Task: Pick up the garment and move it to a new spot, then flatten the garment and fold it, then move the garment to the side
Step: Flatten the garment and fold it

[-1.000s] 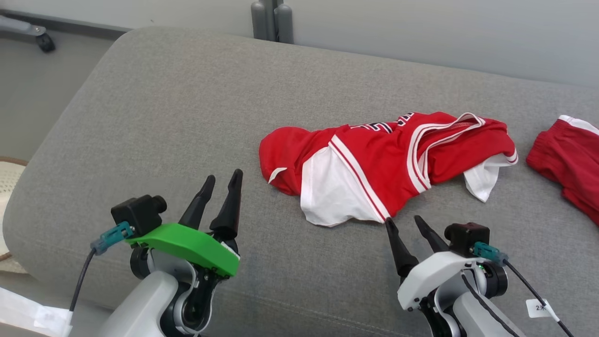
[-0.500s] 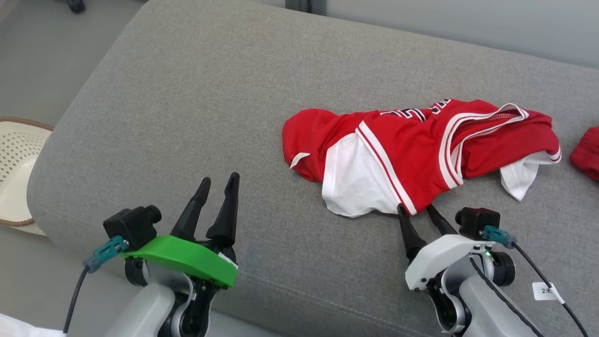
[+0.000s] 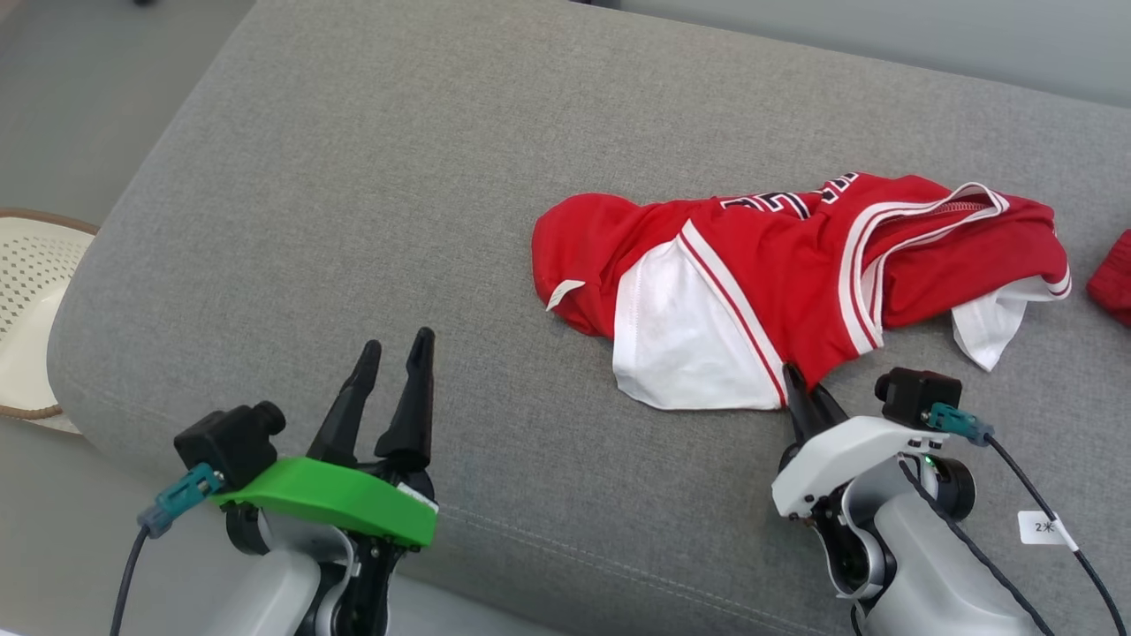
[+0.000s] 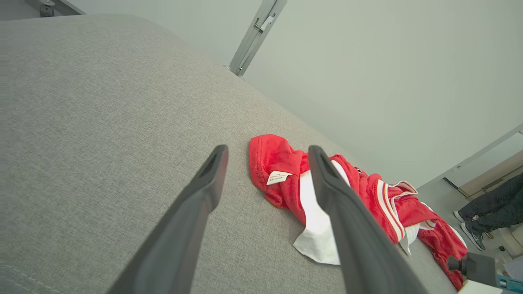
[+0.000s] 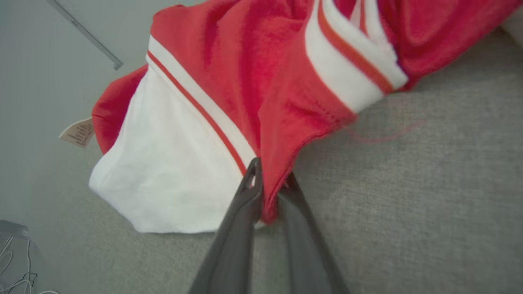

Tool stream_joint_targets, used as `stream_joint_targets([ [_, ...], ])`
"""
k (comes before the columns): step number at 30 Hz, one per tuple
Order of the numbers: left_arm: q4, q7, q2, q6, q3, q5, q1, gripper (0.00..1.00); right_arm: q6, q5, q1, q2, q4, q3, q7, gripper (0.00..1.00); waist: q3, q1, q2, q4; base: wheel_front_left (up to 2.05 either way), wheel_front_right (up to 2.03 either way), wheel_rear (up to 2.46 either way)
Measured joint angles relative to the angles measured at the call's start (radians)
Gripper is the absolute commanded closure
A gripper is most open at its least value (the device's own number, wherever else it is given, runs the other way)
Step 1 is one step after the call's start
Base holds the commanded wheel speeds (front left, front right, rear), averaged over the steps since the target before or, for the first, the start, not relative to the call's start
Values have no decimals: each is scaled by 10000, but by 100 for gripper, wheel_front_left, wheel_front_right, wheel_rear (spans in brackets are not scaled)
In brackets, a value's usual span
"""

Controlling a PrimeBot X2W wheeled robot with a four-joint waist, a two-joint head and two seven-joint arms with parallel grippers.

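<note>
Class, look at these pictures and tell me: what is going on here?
A two-armed robot is starting on a crumpled red and white jersey lying on a grey cushion. Its right tool is pinched shut on the near edge of the jersey, where the red cloth meets the white panel. Its left tool hangs open over bare cushion, apart from the cloth. The jersey is not yet lifted.

Red garment (image 5: pixel 245 69) hem tight in the right gripper (image 5: pixel 271 173).
</note>
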Motion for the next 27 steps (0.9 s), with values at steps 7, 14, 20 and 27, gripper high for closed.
stream_joint_targets([
  [7, -19, 0, -19, 0, 541, 295, 387, 0, 566, 704, -195, 15, -326, -125, -130, 100, -125, 0, 0, -350, 0, 0, 0],
  [14, -121, 0, -173, 2, 798, 378, 659, 0, 1818, 2696, -169, 29, -2004, -765, 38, 100, -331, 0, 0, -896, 0, 0, 0],
  [20, -130, 0, -368, 2, 771, 447, 1023, 0, 1906, 3864, 196, -552, -3710, -796, 1369, 100, -603, 0, 0, -1504, 0, 0, 0],
  [27, -113, 0, -474, 2, 784, 506, 1376, 0, 1887, 4378, 515, -1835, -5108, -1760, 2157, 100, -840, 0, 0, -2111, 0, 0, 0],
])
